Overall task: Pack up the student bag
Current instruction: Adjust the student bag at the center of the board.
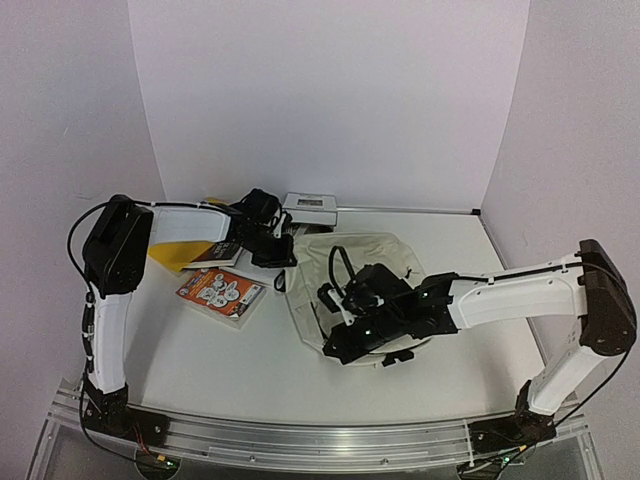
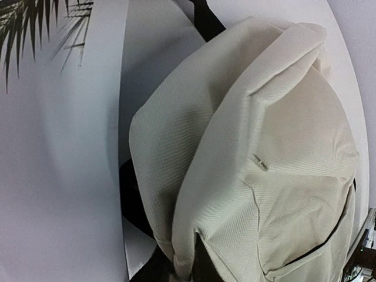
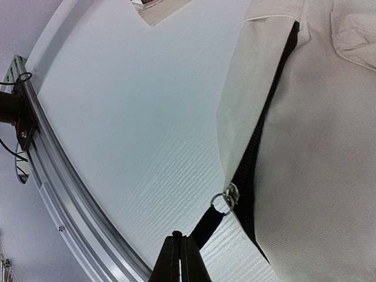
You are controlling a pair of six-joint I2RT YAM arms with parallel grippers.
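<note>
The student bag (image 1: pixel 375 258), cream fabric with black straps, lies flat on the white table right of centre. My left gripper (image 1: pixel 282 250) sits at its back left edge. In the left wrist view that gripper (image 2: pixel 179 269) is slightly open around a pinched fold of the bag's cream cloth (image 2: pixel 270 147). My right gripper (image 1: pixel 337 350) is at the bag's near left edge. Seen from the right wrist, this gripper (image 3: pixel 182 249) is shut, and the black zipper pull (image 3: pixel 207 224) runs taut from its fingers to a metal ring (image 3: pixel 222 202) on the black zipper (image 3: pixel 264 129).
An orange and white book (image 1: pixel 220 292) lies left of the bag, with a darker book (image 1: pixel 215 255) and a yellow sheet (image 1: pixel 175 252) behind it. A white box (image 1: pixel 310 207) stands at the back wall. An aluminium rail (image 1: pixel 300 440) edges the near side.
</note>
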